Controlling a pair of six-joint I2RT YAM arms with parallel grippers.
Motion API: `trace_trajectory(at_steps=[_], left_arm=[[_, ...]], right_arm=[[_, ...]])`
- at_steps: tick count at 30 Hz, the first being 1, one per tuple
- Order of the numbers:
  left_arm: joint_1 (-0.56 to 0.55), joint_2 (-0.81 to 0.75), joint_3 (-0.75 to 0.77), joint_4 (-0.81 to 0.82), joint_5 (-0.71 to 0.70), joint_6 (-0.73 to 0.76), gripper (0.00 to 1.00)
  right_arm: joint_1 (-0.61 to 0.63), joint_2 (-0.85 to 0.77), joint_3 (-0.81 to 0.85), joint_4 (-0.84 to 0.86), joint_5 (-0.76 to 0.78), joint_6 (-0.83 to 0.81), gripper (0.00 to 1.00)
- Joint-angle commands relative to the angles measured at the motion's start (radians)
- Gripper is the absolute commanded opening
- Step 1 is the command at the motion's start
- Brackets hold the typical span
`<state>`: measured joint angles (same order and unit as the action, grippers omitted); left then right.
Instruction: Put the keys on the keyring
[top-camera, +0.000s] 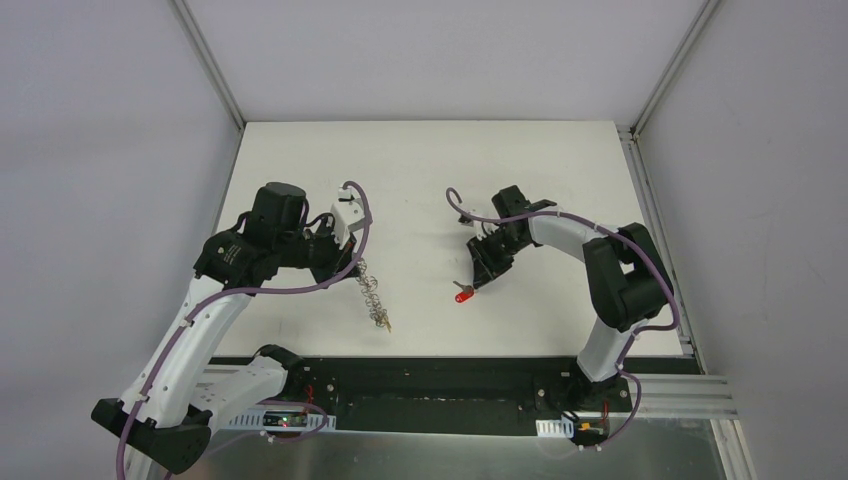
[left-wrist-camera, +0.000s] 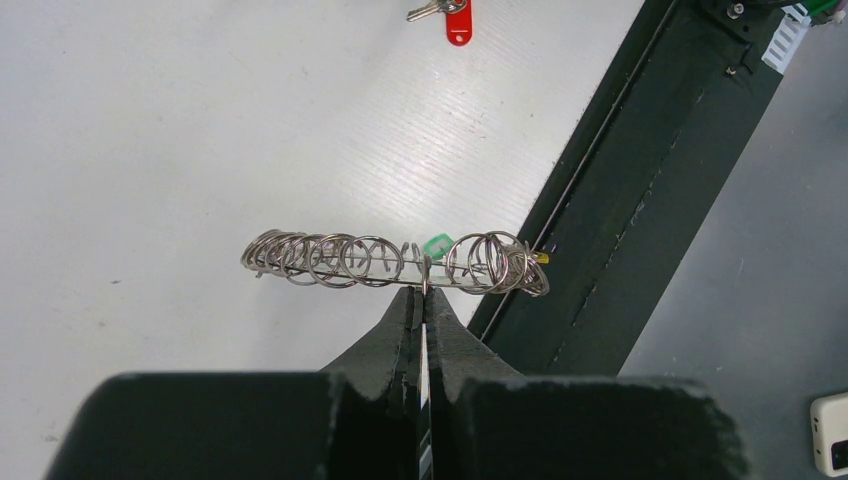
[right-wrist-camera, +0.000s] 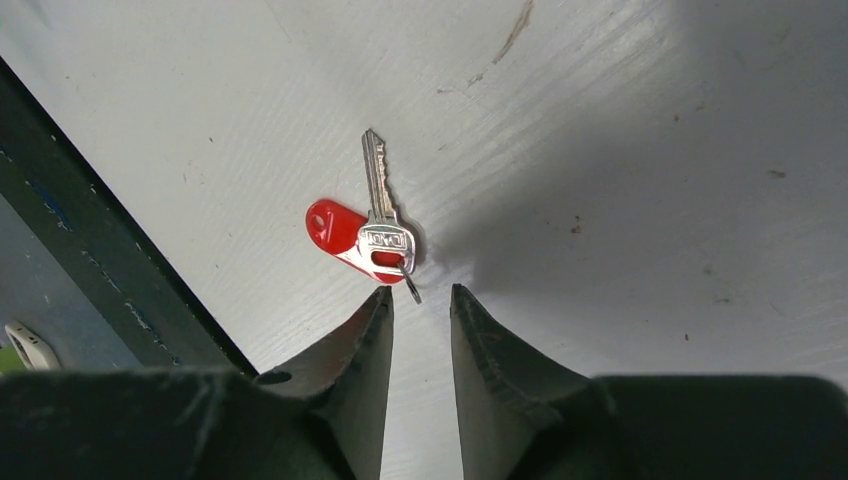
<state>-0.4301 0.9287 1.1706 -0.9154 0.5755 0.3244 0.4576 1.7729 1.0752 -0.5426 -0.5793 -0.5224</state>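
Note:
My left gripper (left-wrist-camera: 424, 291) is shut on the keyring (left-wrist-camera: 330, 262), a grey metal ring with a coiled-wire rim, seen edge-on and held above the table. A green-headed key (left-wrist-camera: 436, 243) and a yellow-headed key (left-wrist-camera: 541, 257) hang on it. In the top view the keyring (top-camera: 372, 293) dangles from the left gripper (top-camera: 352, 268) toward the near edge. A red-tagged silver key (right-wrist-camera: 372, 235) lies flat on the table just beyond my right gripper (right-wrist-camera: 420, 293), which stands open with nothing between its fingers. The red key (top-camera: 463, 293) lies below the right gripper (top-camera: 479, 272) in the top view.
The black base rail (top-camera: 440, 385) runs along the table's near edge, close under the hanging keyring. White walls enclose the table at the back and on both sides. A small white device (left-wrist-camera: 830, 432) lies off the table at the lower right of the left wrist view.

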Motion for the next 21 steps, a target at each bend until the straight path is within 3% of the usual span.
trace_trajectory(at_steps=[1, 7, 21], left_arm=[[0.006, -0.016, 0.027, 0.035, 0.034, -0.001, 0.00], [0.007, -0.018, 0.020, 0.036, 0.033, 0.003, 0.00], [0.007, -0.027, 0.017, 0.026, 0.025, 0.009, 0.00]], right_arm=[[0.011, -0.002, 0.029, -0.035, -0.028, -0.044, 0.30], [0.029, 0.020, 0.032, -0.030, -0.045, -0.048, 0.27], [0.041, 0.025, 0.053, -0.043, -0.047, -0.060, 0.06]])
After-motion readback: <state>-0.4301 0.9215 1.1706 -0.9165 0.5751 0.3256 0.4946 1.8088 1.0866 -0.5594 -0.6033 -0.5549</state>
